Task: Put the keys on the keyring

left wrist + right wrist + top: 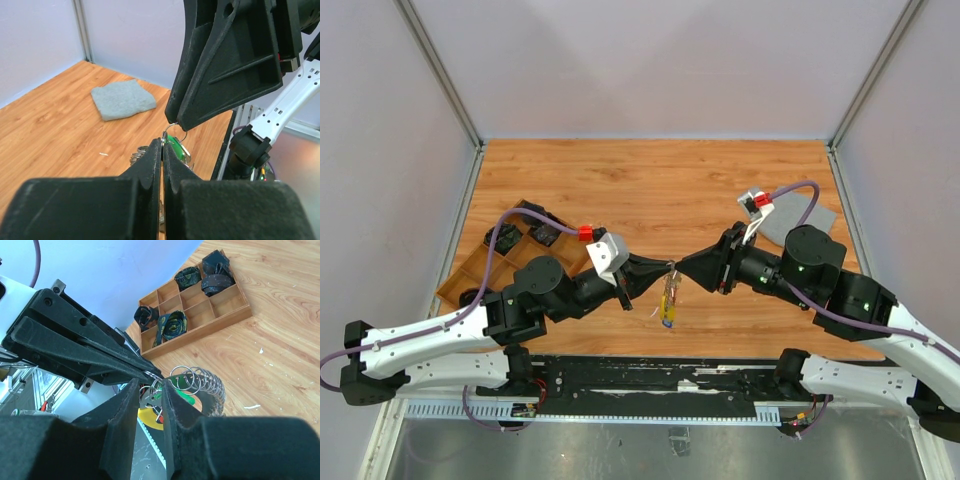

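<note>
I am at the threading step. The keyring (668,290) hangs in the air at the near middle, its wire pinched by the pressed-together fingers of the left gripper (664,269). The right gripper (678,267) has its fingers slightly apart around the ring, and I cannot tell if it grips. The next move needs a fine, slow turn.

The keyring (187,377) gleamed, thin polished metal; the table (650,190) under it was smooth wood, the cloth (122,99) beyond it matt and fuzzy.

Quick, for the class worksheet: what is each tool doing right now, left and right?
Left tool: closed, pinching the keyring.
Right tool: slightly apart around the keyring; whether it grips cannot be told.
</note>
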Available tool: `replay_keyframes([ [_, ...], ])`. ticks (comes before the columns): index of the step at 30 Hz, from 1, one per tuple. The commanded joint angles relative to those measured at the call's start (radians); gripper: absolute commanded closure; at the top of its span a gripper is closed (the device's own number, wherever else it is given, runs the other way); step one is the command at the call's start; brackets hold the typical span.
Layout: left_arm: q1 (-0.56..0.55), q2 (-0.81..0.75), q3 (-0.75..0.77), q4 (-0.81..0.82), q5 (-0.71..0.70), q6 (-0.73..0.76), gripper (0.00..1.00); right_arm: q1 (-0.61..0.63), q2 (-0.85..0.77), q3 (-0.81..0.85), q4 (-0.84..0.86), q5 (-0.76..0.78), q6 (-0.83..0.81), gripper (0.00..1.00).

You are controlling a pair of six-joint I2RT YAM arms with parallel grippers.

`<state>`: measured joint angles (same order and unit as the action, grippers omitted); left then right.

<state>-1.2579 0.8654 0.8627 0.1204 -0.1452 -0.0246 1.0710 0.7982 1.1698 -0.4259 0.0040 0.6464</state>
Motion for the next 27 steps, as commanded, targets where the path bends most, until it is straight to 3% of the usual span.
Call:
replay_keyframes([
  [1, 0.003, -0.008, 0.012, 0.074, -0.008, 0.006, 1.00, 0.000, 0.000, 0.005, 0.005, -0.004, 0.001, 0.75],
  [6, 0.003, -0.008, 0.012, 0.072, -0.008, 0.004, 1.00, 0.000, 0.005, 0.004, 0.003, -0.014, 0.001, 0.75],
  [17, 0.003, -0.005, 0.015, 0.073, -0.012, 0.007, 0.99, 0.000, 0.006, 0.008, 0.002, -0.016, -0.007, 0.99],
  [27, 0.003, -0.022, 0.009, 0.082, -0.018, 0.008, 0.99, 0.000, 0.007, 0.013, -0.080, 0.075, -0.003, 0.99],
])
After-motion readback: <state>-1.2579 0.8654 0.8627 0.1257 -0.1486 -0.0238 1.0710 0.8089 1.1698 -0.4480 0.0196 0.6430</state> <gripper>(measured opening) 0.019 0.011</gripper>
